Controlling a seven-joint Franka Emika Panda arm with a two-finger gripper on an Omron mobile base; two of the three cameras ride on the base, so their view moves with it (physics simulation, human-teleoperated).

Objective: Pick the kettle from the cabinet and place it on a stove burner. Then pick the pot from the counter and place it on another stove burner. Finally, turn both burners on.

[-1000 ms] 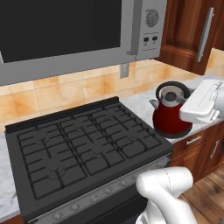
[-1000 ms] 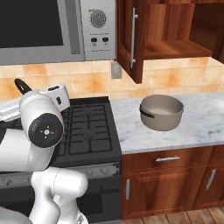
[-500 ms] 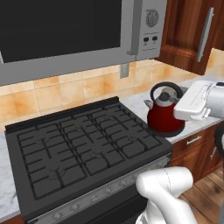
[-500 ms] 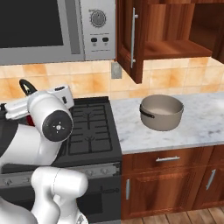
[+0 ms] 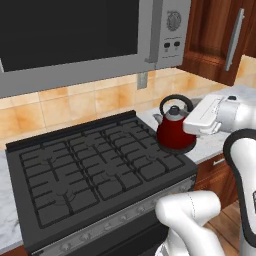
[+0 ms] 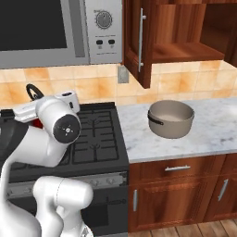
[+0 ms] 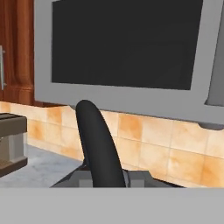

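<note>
Kettle [image 5: 175,131], its handle clamped in the closed hand [image 5: 192,125], hangs over the cooktop's [image 5: 95,170] left-to-middle part.

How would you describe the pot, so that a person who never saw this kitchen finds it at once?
Find the open reddish-brown wall cabinet. Below it, on the white marble counter right of the black gas stove, stands the wide, low taupe-grey pot. It is lidless and much wider than the dark-red kettle.
</note>
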